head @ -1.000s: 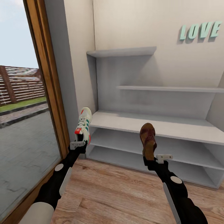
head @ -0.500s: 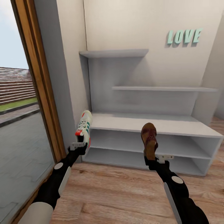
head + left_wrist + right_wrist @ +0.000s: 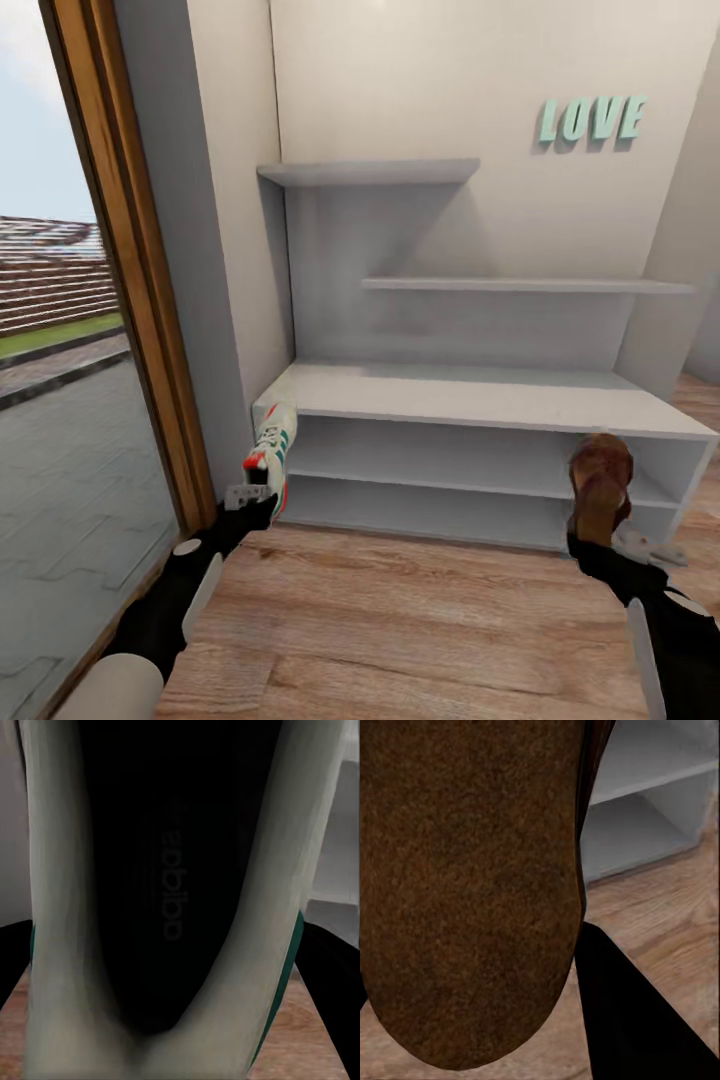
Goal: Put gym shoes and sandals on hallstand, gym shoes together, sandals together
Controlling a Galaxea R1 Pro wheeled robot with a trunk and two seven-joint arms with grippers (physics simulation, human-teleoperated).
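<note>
Left pincer (image 3: 250,497) grips a gym shoe (image 3: 272,447) and right pincer (image 3: 625,545) a sandal (image 3: 598,483), both before the hallstand (image 3: 480,395); lift each clear above its top, then release

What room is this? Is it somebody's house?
Probably a home's entry corridor: a white shoe rack against the wall, LOVE letters above it, a wood-plank floor, and a big glass door showing outdoors.

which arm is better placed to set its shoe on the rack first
Probably the left. Its tool holds the gym shoe upright against the hallstand's left end, its toe near the top surface. The right tool holds the sandal lower, before the shelves.
</note>
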